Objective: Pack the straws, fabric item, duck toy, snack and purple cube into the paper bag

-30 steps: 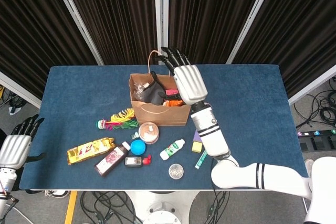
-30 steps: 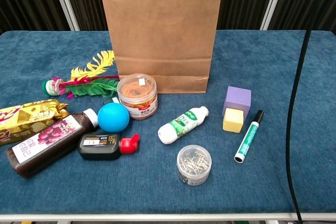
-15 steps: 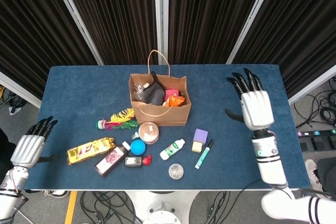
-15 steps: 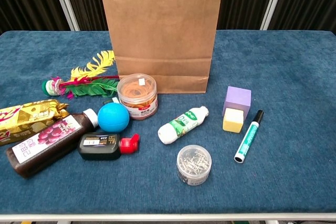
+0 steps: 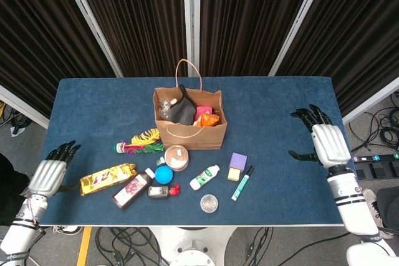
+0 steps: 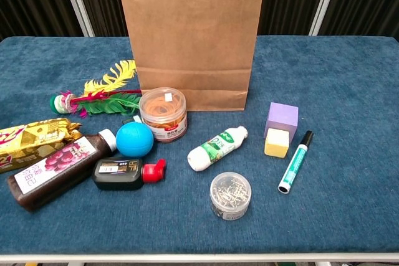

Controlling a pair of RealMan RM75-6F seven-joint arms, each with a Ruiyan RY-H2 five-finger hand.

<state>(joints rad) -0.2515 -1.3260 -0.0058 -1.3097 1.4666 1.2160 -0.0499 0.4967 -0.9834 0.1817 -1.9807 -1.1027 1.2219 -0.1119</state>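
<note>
The brown paper bag [image 5: 189, 130] [image 6: 190, 35] stands upright mid-table; a dark fabric item [image 5: 181, 111], a clear packet and orange and pink items show inside it. The purple cube [image 5: 238, 161] [image 6: 282, 118] lies on the cloth right of the bag, against a small yellow block [image 6: 277, 142]. A gold snack bar [image 5: 107, 178] [image 6: 31, 141] lies at the left. My right hand [image 5: 328, 144] hangs open over the table's right edge. My left hand [image 5: 50, 173] is open at the left edge. Neither hand shows in the chest view.
Scattered in front of the bag: a feathered shuttlecock [image 6: 100, 95], a jar of rubber bands [image 6: 163, 113], a blue ball [image 6: 134, 138], a dark juice bottle [image 6: 56, 169], a small ink bottle [image 6: 128, 173], a white bottle [image 6: 216, 148], a clip tub [image 6: 230, 195] and a green marker [image 6: 295, 161].
My right hand has drawn back from over the bag to the table's right edge, empty. My left hand has shifted slightly inward along the left edge. Objects have not moved.
</note>
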